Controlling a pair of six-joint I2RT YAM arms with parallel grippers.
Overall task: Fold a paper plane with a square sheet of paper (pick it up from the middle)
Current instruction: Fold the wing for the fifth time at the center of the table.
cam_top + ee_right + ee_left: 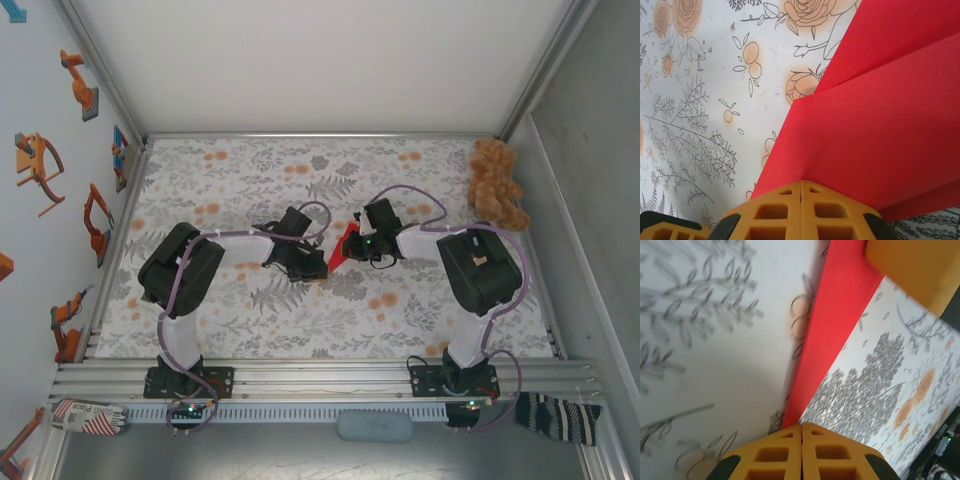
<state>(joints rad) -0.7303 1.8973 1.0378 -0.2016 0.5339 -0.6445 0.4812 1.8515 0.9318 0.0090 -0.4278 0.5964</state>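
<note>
One teddy bear (498, 185) top cam | R-wrist — paper plane (880, 125) fold layers

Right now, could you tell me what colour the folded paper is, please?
The paper is plain bright red, clearest in the right wrist view.

The top camera looks down from high behind the arms (185, 270), their bases at 6 o'clock, over the whole table (250, 180). Each wrist camera peers past its yellow fingers (775, 455), close to the surface. All three share the red paper (345, 245)
</note>
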